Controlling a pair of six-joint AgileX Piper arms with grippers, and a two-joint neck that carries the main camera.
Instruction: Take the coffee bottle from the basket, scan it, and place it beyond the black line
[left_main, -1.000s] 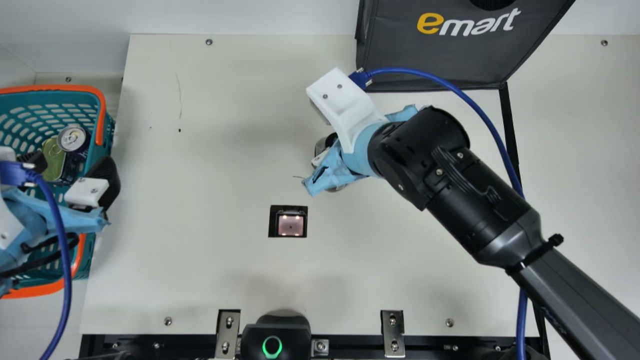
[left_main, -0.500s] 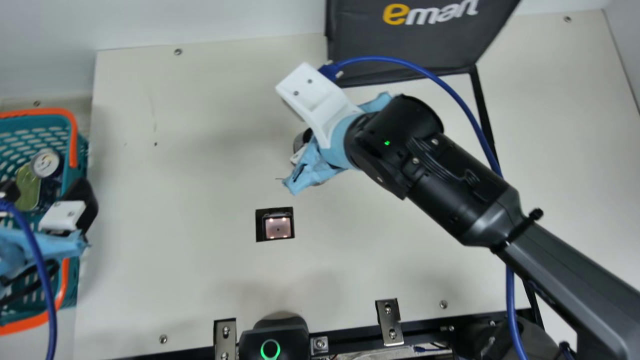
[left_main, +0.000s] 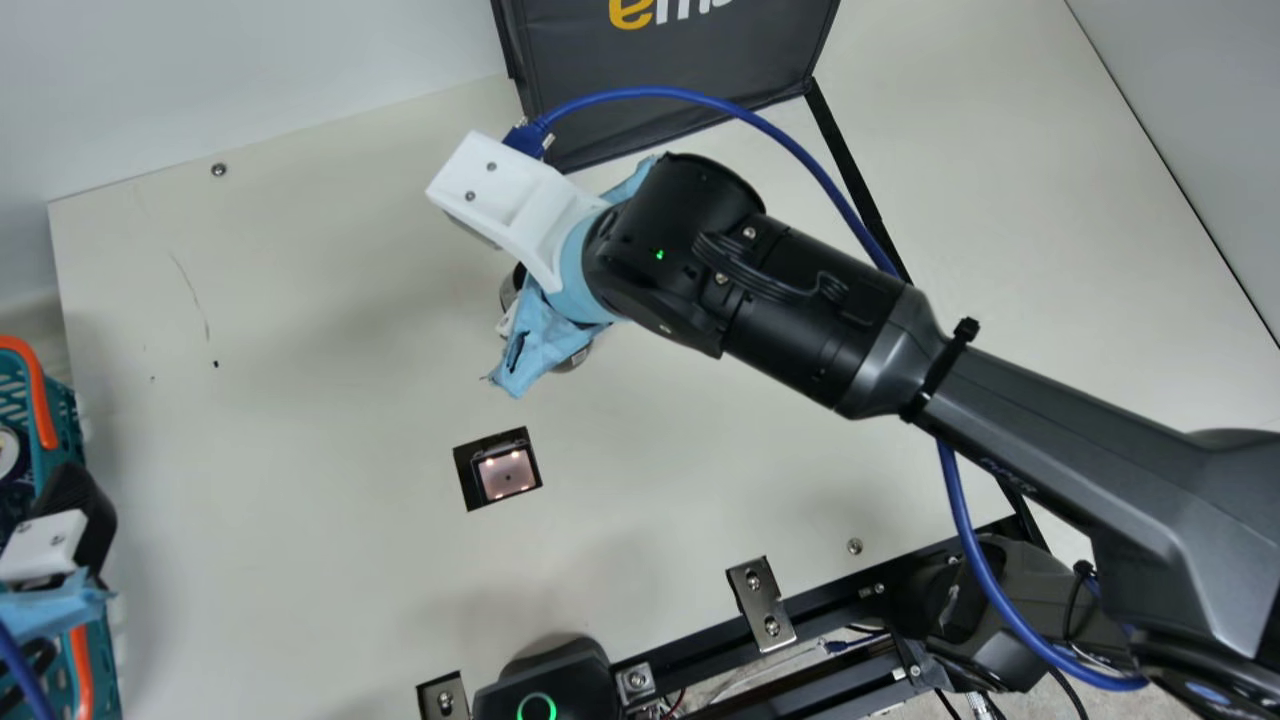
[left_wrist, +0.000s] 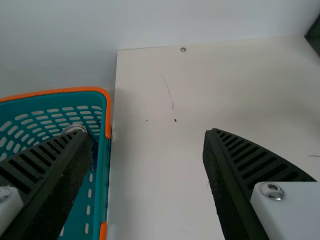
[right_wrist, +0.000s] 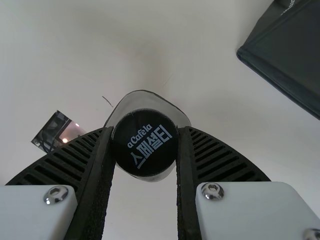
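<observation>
Right fingers (right_wrist: 100, 172) clamp coffee bottle (right_wrist: 145, 142), left fingers (left_wrist: 45, 172) spread at basket (left_wrist: 106, 115). View turns; bottle keeps place — about one o'clock from scanner (left_main: 506, 474). No progress: probably scan next, then carry toward three o'clock past black line (left_main: 852, 170).

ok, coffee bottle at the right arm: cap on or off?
On. The black cap covers the top of the coffee bottle, which the right tool grips.

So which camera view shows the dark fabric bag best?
The main view, where the dark fabric bag shows a broad lettered front, cut off at the top. The right wrist view has one larger corner; the left wrist view, a small dark corner.
</observation>
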